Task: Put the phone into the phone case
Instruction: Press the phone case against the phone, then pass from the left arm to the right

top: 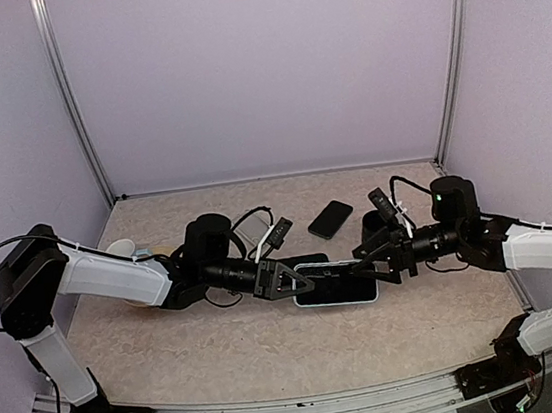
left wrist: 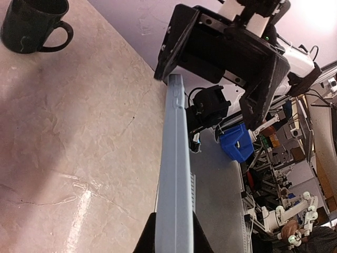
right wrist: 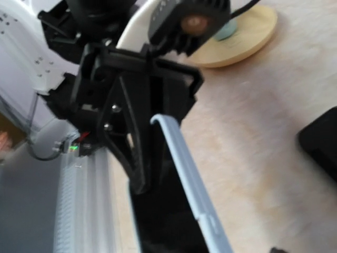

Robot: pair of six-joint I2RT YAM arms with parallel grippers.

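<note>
Left of centre over the bench, the left pincer is clamped narrow on the 9 o'clock end of the phone case. The left wrist view shows its fingers pressing both sides of the pale blue rim.

The case's long axis runs 9 to 3 o'clock, with its dark inside facing up. It's lifted off the bench.

The phone lies flat at 12 o'clock from the case, near it but not touching. Its long axis slants roughly 8 to 2 o'clock. It's not in the case yet, so seating it remains to be done.

A black mug stands just beside the phone at its 3 o'clock.

The right pincer is at the case's 3 o'clock end with jaws spread wide and gripping nothing; the rim end sits between them. The phone is at about 11 o'clock from it. Both pincers are about equally near the phone, but only the right one is free, so it's the likely one to fetch it.

The mug crowds the reach in from the 3 o'clock side. Judged safer is coming at the phone from above or from 6 o'clock. The bench edges are well apart from the phone, with open surface toward 12 and 9 o'clock.
</note>
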